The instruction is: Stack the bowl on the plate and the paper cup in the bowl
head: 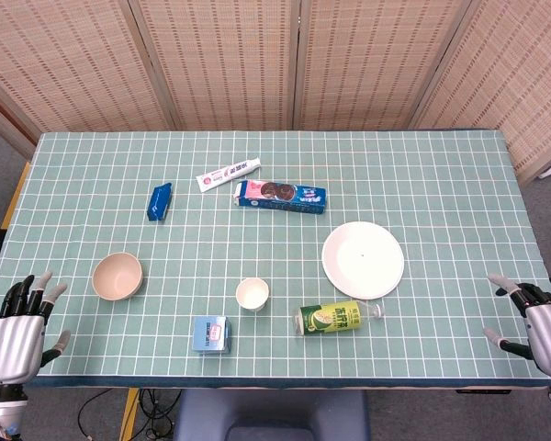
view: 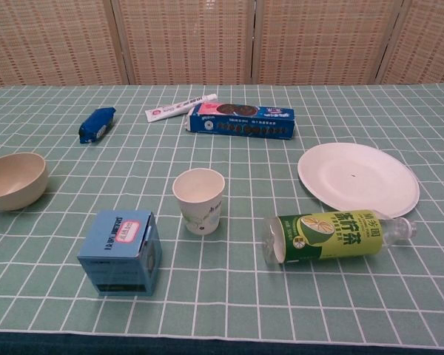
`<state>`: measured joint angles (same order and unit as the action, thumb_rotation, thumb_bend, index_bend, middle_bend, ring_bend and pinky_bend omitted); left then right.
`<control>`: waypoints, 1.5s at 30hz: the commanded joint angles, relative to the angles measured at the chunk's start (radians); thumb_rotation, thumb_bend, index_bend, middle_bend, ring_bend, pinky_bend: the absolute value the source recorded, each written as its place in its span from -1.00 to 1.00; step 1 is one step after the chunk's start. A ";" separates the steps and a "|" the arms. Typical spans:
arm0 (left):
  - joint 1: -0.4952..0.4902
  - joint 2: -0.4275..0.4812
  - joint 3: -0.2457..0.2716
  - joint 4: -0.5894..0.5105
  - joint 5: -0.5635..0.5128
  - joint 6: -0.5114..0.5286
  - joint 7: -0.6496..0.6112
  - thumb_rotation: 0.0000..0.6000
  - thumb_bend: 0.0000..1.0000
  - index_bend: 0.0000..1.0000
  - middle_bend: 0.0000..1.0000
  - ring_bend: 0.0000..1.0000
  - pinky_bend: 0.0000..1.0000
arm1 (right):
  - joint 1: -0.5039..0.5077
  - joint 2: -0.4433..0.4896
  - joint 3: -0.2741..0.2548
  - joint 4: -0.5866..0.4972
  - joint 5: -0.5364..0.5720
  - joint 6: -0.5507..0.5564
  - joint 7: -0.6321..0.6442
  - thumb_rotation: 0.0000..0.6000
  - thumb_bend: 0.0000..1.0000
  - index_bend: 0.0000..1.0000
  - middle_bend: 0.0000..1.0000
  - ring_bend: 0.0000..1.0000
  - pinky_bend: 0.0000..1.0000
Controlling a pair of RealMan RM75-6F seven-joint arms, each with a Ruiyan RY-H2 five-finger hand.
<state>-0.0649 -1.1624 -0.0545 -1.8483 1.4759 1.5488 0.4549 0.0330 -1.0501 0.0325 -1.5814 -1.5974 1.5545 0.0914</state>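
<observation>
A beige bowl sits upright on the left of the table. A white paper cup stands upright near the front middle. The white plate lies flat on the right, with nothing on it. My left hand hovers at the front left corner, fingers spread, holding nothing. My right hand hangs at the front right edge, fingers apart and empty. Neither hand shows in the chest view.
A green drink bottle lies on its side just in front of the plate. A small blue box stands before the cup. A cookie box, a toothpaste tube and a blue packet lie further back.
</observation>
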 commanded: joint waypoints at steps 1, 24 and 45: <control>0.000 0.000 0.001 0.001 -0.001 -0.001 -0.002 1.00 -0.50 -0.62 -0.93 -0.96 -0.82 | 0.002 0.000 0.001 -0.001 -0.003 0.000 -0.002 1.00 -0.91 -0.55 -0.24 -0.39 -0.08; 0.010 0.006 0.007 -0.002 0.005 0.009 -0.017 1.00 -0.50 -0.62 -0.93 -0.96 -0.82 | 0.099 -0.035 0.047 0.028 0.026 -0.106 -0.101 1.00 -0.89 -0.55 -0.16 -0.18 -0.03; 0.019 0.011 0.009 -0.001 0.004 0.017 -0.027 1.00 -0.50 -0.62 -0.93 -0.96 -0.82 | 0.272 -0.320 0.030 0.381 0.019 -0.313 -0.102 1.00 -0.67 -0.32 0.74 0.88 1.00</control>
<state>-0.0462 -1.1512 -0.0458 -1.8492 1.4798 1.5656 0.4277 0.2872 -1.3424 0.0678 -1.2304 -1.5724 1.2577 -0.0191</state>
